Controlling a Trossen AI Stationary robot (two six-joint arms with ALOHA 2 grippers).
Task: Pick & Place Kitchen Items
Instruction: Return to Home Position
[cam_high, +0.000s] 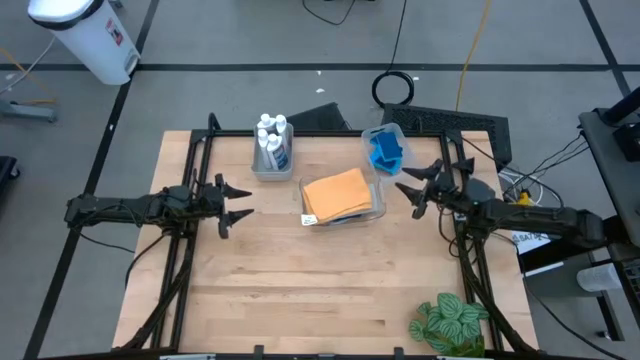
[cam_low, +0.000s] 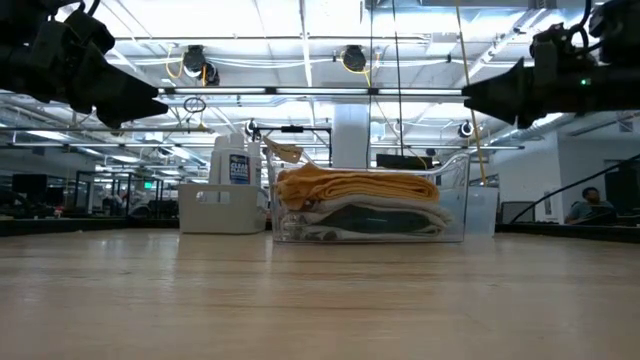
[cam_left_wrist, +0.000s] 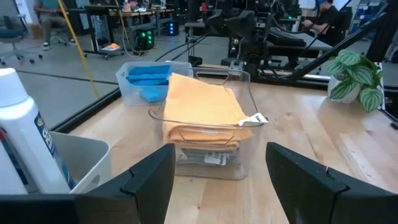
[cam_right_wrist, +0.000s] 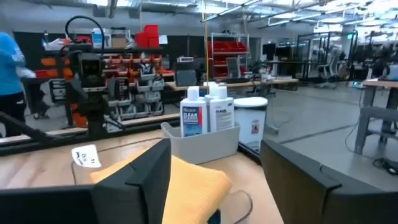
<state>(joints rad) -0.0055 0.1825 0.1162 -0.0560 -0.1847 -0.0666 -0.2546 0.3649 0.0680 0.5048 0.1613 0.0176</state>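
Left claw (cam_high: 245, 202) wide; dark cloth (cam_low: 380, 218) mid-stack

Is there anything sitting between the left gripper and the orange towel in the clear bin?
Nothing visible does. The left gripper faces the orange towel across bare table; only the clear bin's own wall surrounds the towel.

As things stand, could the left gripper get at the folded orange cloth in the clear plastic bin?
Probably yes. The left gripper hangs open facing the clear plastic bin, and the folded orange cloth lies uppermost, nothing covering it.
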